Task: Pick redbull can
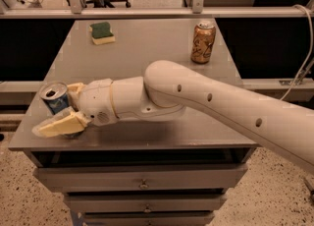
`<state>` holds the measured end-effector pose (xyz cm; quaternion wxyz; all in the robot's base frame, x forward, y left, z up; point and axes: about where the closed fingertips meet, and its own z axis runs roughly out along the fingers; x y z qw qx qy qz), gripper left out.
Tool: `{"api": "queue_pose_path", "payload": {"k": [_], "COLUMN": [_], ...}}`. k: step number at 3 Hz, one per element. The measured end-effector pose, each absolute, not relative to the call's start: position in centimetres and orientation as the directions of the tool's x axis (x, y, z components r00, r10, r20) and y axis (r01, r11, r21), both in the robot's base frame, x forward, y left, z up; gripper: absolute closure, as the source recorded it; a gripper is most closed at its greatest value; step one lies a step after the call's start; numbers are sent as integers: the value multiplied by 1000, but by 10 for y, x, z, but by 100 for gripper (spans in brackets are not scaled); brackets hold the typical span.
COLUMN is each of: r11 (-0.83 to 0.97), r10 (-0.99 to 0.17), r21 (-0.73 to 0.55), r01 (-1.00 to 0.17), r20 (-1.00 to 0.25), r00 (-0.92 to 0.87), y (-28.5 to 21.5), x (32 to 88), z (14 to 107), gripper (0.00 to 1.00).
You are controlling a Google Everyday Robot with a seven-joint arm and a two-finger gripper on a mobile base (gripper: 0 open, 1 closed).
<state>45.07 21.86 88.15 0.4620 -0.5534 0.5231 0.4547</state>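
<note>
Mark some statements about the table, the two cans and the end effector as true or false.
1. The redbull can stands upright near the table's front edge. True.
2. The end effector is at the golden-brown can. False: it is at the redbull can; the golden-brown can stands apart, toward the far side.
3. A green-topped sponge lies on the table's far side. True.
4. The golden-brown can lies on its side. False: it stands upright.

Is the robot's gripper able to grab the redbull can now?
Probably yes. The gripper is at the table's front left corner, open, one finger on each side of the redbull can; nothing stands between.
</note>
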Motion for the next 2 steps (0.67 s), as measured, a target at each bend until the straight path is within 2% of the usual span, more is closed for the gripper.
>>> {"api": "queue_pose_path", "payload": {"k": [2], "r11": [32], "r10": [-113], "r21": [-89], "r01": [-995], "r20": [-990], "r00": [85], "y": [193], "x": [465], "z": [916], "gripper": [84]}}
